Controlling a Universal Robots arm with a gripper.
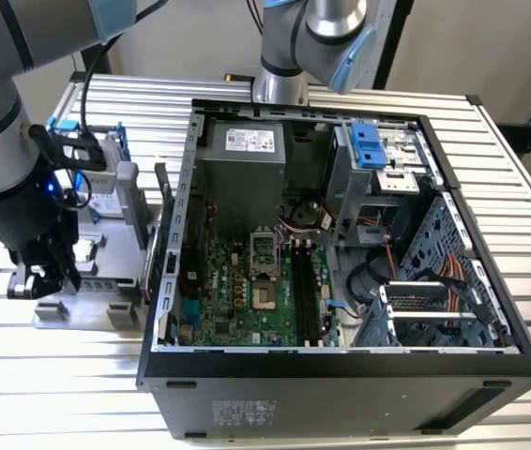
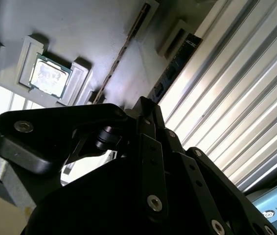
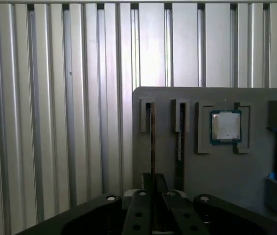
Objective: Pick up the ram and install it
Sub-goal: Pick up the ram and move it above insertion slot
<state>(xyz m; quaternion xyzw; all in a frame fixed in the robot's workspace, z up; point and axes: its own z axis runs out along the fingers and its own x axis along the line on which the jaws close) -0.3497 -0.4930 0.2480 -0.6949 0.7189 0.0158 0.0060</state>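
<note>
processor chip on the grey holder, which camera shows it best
The first wrist view: the processor chip faces the camera squarely, its whole silver top and green rim unobstructed in its pocket. The second wrist view shows the processor chip at a slant. In the exterior view the arm blocks much of the grey holder.

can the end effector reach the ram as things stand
Probably yes: the ram stands on edge in its slot of the grey holder, the end effector is lined up right at it, and nothing lies between them.
</note>
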